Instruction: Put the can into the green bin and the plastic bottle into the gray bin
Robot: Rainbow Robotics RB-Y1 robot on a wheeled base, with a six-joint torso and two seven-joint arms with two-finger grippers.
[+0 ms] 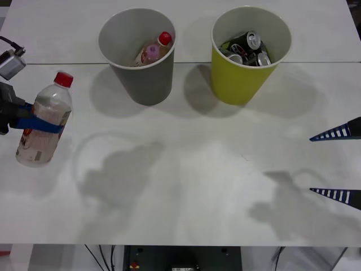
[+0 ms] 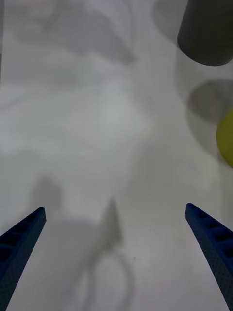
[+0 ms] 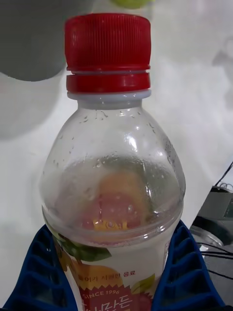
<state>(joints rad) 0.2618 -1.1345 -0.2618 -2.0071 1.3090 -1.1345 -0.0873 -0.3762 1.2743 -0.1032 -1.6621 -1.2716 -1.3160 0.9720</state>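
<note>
Blue ribbed fingers of your left gripper (image 1: pixel 35 123) pinch the plastic bottle (image 1: pixel 45 121) at its waist, tilted, at the table's (image 1: pixel 186 169) left edge, well short of the gray bin (image 1: pixel 139 53). That bin already holds a pinkish bottle (image 1: pixel 153 51), so a low or off-centre release could clip the rim or tip it. Your right gripper (image 1: pixel 338 164) waits spread at the right.

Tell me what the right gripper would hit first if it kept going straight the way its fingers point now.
Probably the table top. The right gripper, open at the table's right edge, points leftward and down at the bare table. The gray bin and green bin sit off to one side of that line, though depth is hard to judge.
</note>
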